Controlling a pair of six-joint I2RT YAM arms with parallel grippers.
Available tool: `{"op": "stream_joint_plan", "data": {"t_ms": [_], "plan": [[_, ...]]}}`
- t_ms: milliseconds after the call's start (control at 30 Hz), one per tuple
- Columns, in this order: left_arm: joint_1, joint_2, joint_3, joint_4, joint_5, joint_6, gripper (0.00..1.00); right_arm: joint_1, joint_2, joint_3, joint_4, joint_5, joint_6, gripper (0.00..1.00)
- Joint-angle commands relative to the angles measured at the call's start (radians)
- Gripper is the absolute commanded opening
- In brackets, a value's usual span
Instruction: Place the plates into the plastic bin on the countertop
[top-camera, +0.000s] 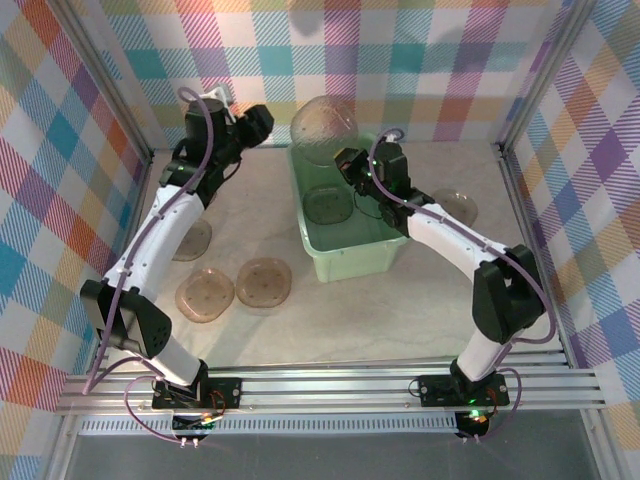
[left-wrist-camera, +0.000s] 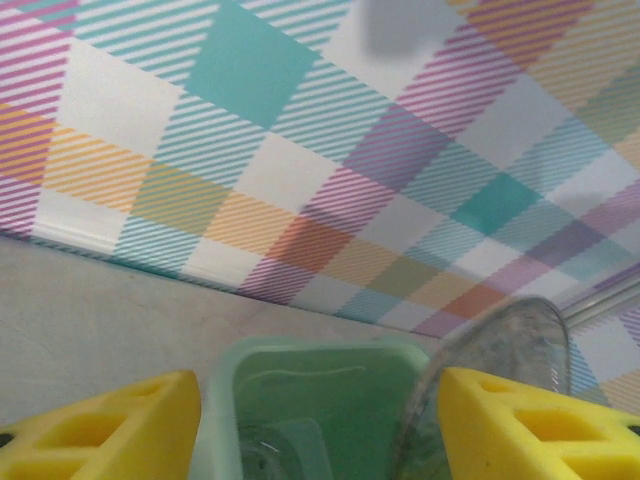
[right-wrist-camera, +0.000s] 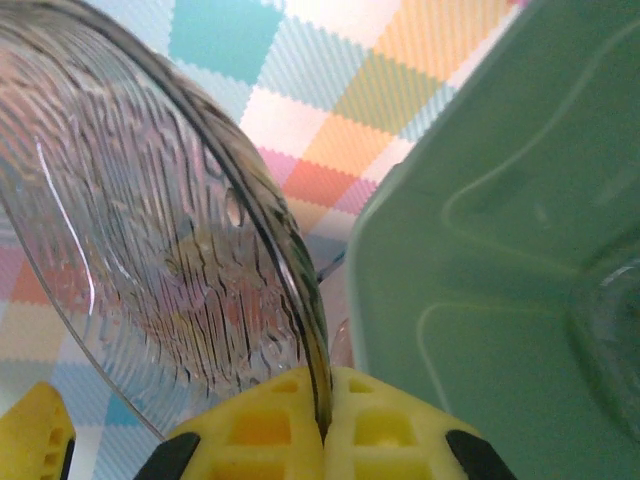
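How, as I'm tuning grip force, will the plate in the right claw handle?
Probably stiff: the plate stands unbent, pinched at its rim by the right claw. Likely light: thin, translucent. Its glossy surface may slip.

Plaid walls (top-camera: 60, 200) (pastel checks, diagonal stripes) enclose the pale countertop (top-camera: 300, 335) on three sides; aluminium rails (top-camera: 330, 385) edge the front.

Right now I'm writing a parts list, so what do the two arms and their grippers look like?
The left arm and right arm have white links and black joints, with a lilac cable looped along each. Their black bases carry small green lights. The fingers are yellow blocks with rectangular pockets.
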Motion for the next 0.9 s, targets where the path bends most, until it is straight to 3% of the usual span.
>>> {"op": "stream_joint_plan", "data": {"t_ms": [0,267,433,667,867], "plan": [[0.060,-0.009,-0.012,0.018,0.092,-0.055,0.64,0.033,-0.070,-0.017,-0.130,0.151,0.060,0.02],[0.172,0.020,-0.082,0.038,0.214,-0.123,0.65,0.105,-0.065,0.011,-0.395,0.332,0.241,0.02],[0.182,0.048,-0.121,0.050,0.258,-0.170,0.65,0.117,-0.027,0.049,-0.484,0.380,0.328,0.02],[0.191,0.039,-0.164,0.048,0.255,-0.176,0.65,0.127,0.034,0.081,-0.553,0.393,0.414,0.01],[0.194,0.044,-0.117,-0.092,0.165,-0.085,0.66,0.122,0.092,0.160,-0.625,0.341,0.444,0.00]]}}
